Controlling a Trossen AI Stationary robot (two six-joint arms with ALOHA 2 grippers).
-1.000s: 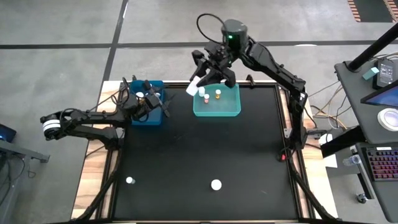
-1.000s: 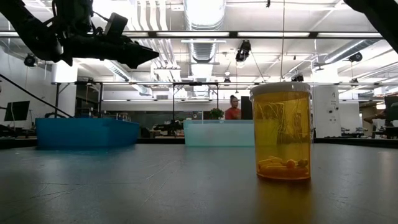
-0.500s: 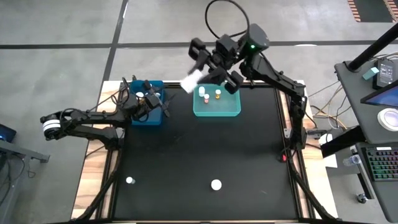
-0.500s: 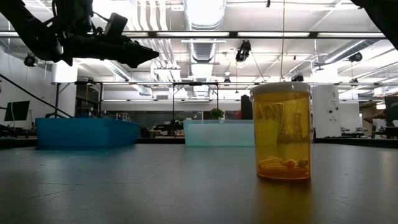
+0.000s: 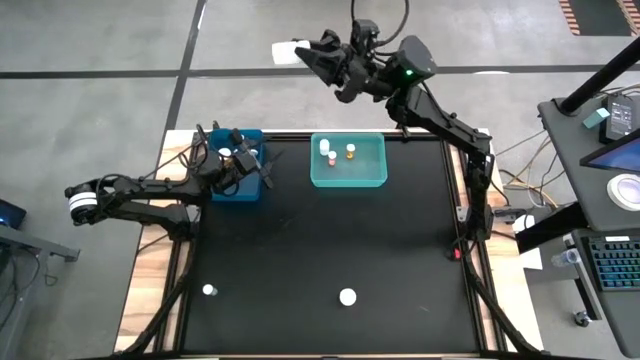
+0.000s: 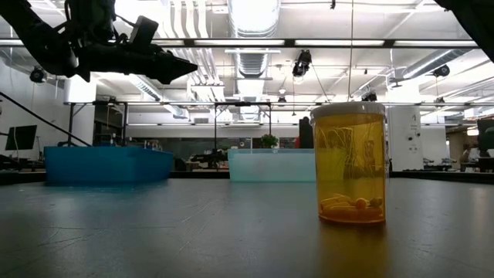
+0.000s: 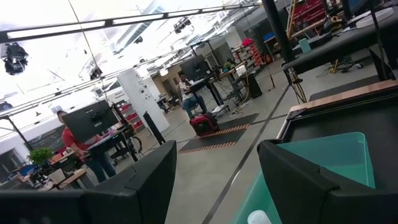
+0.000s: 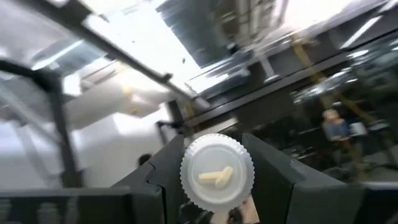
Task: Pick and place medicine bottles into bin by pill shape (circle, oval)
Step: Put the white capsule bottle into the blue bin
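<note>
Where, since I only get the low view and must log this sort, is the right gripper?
Observer: In the high view the right gripper shows raised past the table's far edge, beyond the teal bin, shut on a white bottle.
Operator: Which pill shape is inside?
Observer: The right wrist view shows two elongated pills through the bottle's end.
Operator: And the left arm?
Observer: The left gripper hovers open over the blue bin, holding nothing.
</note>
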